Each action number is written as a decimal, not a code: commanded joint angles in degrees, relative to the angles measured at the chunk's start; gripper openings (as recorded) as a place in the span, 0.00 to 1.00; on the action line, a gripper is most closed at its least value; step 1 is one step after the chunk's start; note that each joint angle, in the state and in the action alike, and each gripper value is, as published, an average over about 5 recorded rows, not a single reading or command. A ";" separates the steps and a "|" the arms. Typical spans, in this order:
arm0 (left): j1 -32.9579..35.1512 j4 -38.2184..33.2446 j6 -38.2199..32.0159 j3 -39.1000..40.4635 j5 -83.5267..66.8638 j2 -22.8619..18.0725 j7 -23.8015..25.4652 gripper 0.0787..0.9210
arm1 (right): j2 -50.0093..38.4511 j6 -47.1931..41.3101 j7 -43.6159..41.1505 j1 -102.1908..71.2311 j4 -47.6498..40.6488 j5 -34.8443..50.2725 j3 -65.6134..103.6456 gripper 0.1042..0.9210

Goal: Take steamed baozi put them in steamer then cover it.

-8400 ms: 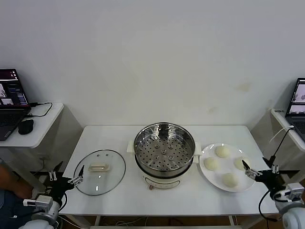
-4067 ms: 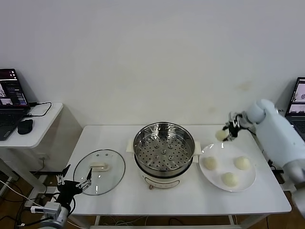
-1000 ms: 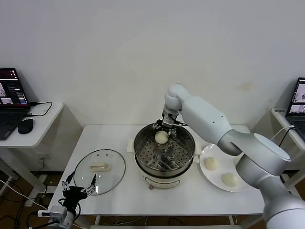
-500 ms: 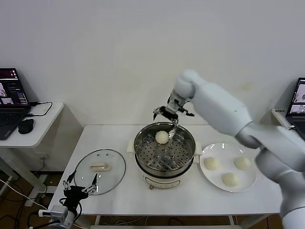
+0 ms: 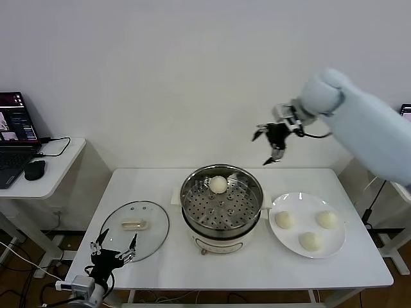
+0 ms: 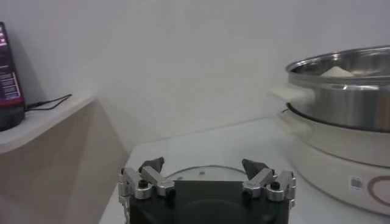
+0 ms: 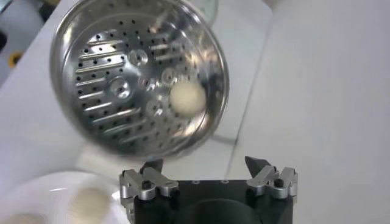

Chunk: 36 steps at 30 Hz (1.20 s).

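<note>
One cream-white baozi lies on the perforated tray at the back of the steel steamer; it also shows in the right wrist view inside the steamer. Three baozi lie on the white plate. My right gripper is open and empty, high in the air to the back right of the steamer. The glass cover lies flat on the table to the left of the steamer. My left gripper is open, low by the table's front-left edge.
A side table with a laptop and a mouse stands at the far left. A second laptop's edge shows at the far right. The white wall rises close behind the table.
My right gripper has let go of a baozi in the steamer, then risen and swung to the right, away from the pot. The left arm has barely moved.
</note>
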 commanded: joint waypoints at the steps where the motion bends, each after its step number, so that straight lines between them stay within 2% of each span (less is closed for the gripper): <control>1: 0.64 -1.52 0.27 0.48 0.12 0.05 0.03 0.88 | -12.98 -10.90 -0.03 -12.28 8.56 -2.67 6.56 0.88; 9: 1.29 -1.09 0.13 1.01 0.84 0.21 -0.46 0.88 | -9.07 -6.74 0.77 -23.64 6.52 -7.93 10.10 0.88; 23: 1.64 -1.20 0.14 1.29 2.00 0.00 -0.21 0.88 | 5.20 -3.47 1.96 -28.29 -6.02 -18.89 11.05 0.88; 36: 0.80 0.83 0.13 1.40 2.51 0.12 -0.21 0.88 | 10.33 -1.18 3.48 -30.35 -13.49 -25.36 13.92 0.88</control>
